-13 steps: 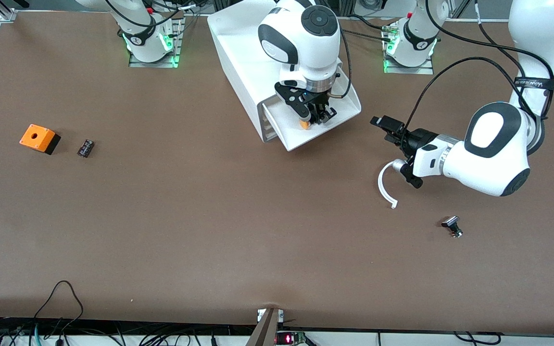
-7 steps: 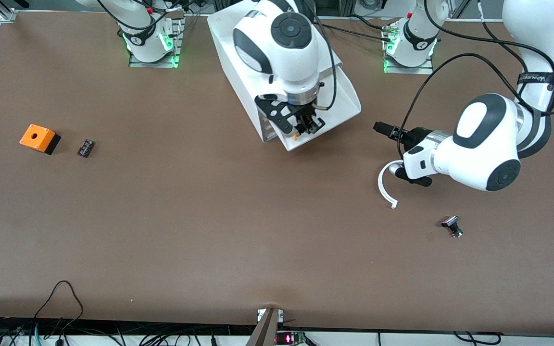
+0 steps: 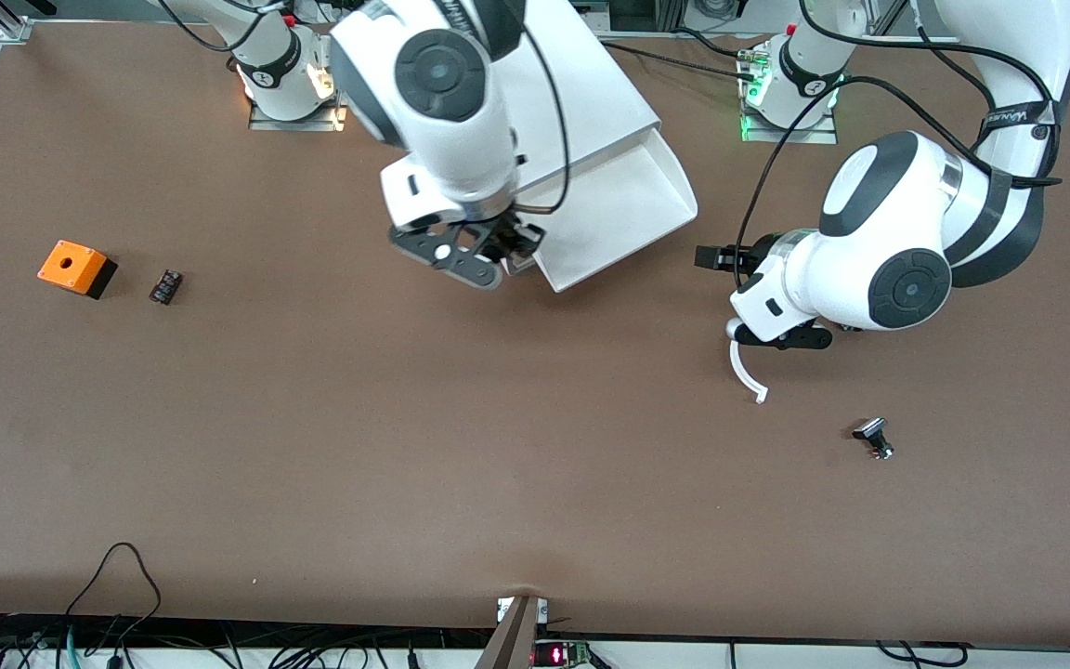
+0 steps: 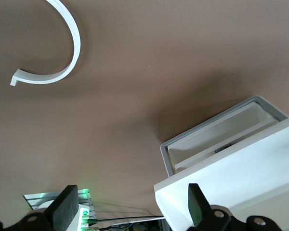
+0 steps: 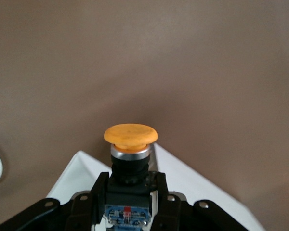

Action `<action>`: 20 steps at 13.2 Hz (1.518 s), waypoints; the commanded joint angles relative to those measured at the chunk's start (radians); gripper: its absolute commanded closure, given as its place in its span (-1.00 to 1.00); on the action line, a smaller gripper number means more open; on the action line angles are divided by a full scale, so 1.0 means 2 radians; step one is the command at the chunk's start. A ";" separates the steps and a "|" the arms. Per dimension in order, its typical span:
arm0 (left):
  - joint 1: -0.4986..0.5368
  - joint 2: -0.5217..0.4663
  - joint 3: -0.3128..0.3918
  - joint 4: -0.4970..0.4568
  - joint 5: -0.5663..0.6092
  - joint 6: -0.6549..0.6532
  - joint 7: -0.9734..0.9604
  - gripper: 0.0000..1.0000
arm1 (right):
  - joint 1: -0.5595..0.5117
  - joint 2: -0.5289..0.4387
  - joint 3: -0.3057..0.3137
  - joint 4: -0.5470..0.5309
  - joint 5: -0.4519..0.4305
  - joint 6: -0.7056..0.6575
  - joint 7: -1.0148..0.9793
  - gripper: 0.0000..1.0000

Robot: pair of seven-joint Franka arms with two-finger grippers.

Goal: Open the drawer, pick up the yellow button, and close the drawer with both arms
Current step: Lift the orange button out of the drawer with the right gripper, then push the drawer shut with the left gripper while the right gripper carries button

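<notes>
The drawer [image 3: 632,200] stands pulled out of the white cabinet [image 3: 581,84] and its tray looks bare. My right gripper [image 3: 512,249] hangs over the table beside the drawer's front corner. It is shut on the button [image 5: 130,135], gripping the black body while the orange-yellow cap pokes out past the fingertips. Only the right wrist view shows the button. My left gripper [image 4: 131,188] is open and holds nothing. It hangs tilted, high over the table, off the drawer's side toward the left arm's end. In the left wrist view the drawer [image 4: 221,134] and cabinet [image 4: 241,185] show past it.
A white curved strip [image 3: 745,372] lies on the table under the left hand. A silver-and-black part [image 3: 874,439] lies nearer the front camera. Toward the right arm's end sit an orange square box [image 3: 75,268] and a small black part [image 3: 164,286].
My right gripper has risen out of the drawer with the button and moved toward the right arm's end. The left wrist has turned and drifted a little toward the cabinet.
</notes>
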 commanded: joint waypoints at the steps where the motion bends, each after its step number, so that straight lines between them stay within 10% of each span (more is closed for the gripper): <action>1: -0.018 -0.003 0.003 -0.001 0.013 0.043 -0.072 -1.00 | -0.043 -0.008 -0.002 -0.017 0.009 -0.016 -0.109 1.00; 12: -0.108 0.006 0.004 -0.082 0.077 0.173 -0.267 -1.00 | -0.159 -0.058 -0.092 -0.263 0.009 0.153 -0.494 1.00; 20: -0.125 0.004 0.001 -0.092 0.035 0.170 -0.341 -1.00 | -0.167 -0.057 -0.142 -0.412 0.010 0.301 -0.534 1.00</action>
